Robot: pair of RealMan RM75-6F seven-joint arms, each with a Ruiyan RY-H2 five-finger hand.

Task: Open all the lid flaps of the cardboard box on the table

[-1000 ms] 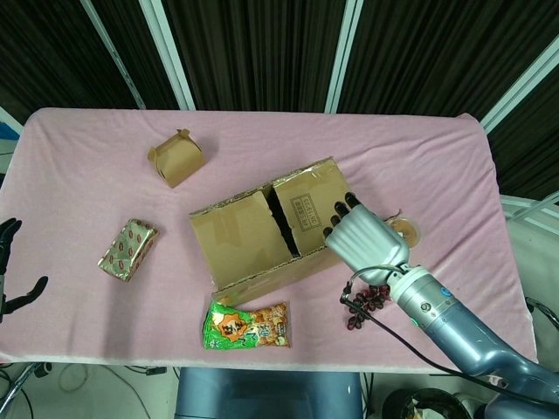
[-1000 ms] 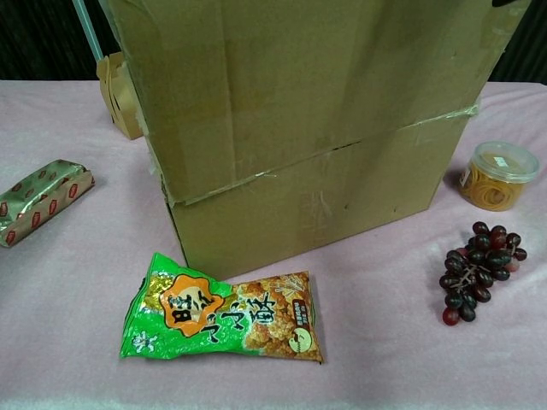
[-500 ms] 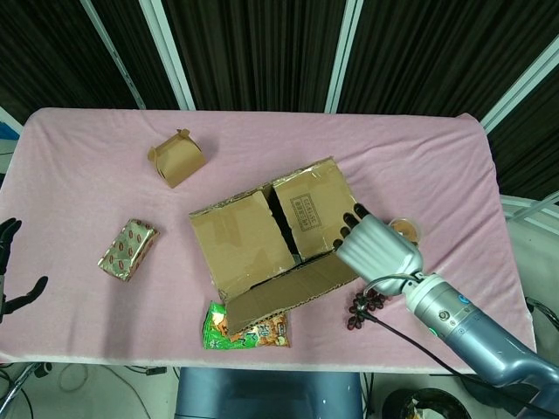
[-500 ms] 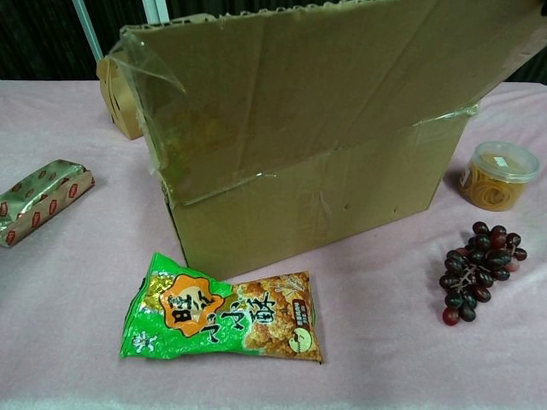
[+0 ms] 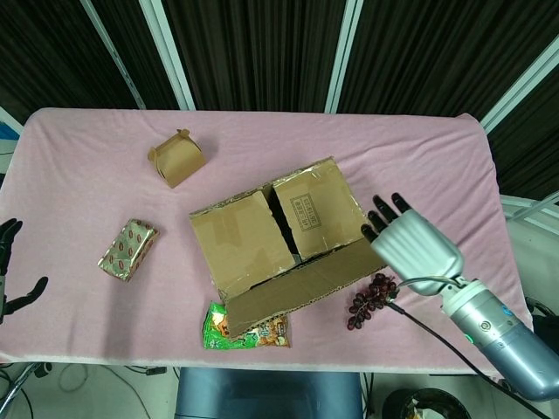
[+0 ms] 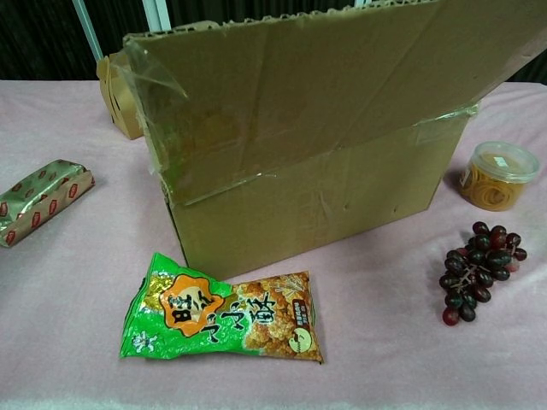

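Cardboard box (image 5: 271, 231) near the middle of the pink table (image 5: 87, 157), seen from the head and chest cameras. The long near flap (image 5: 297, 288) is folded outward toward the near edge, overhanging the green snack bag (image 5: 249, 330); in the chest view it leans out above the box's front wall. Two inner flaps, left flap (image 5: 238, 237) and right flap (image 5: 316, 208), lie flat over the opening with a dark gap between them. Whether a far long flap is open cannot be told.

Right hand (image 5: 409, 244) hovers just right of the box, fingers apart, grasping nothing and apart from the cardboard. Left hand (image 5: 10, 271) sits at the far left edge, well apart from the box, apparently empty.

Judged progress: one flap open; at least the two inner flaps remain.
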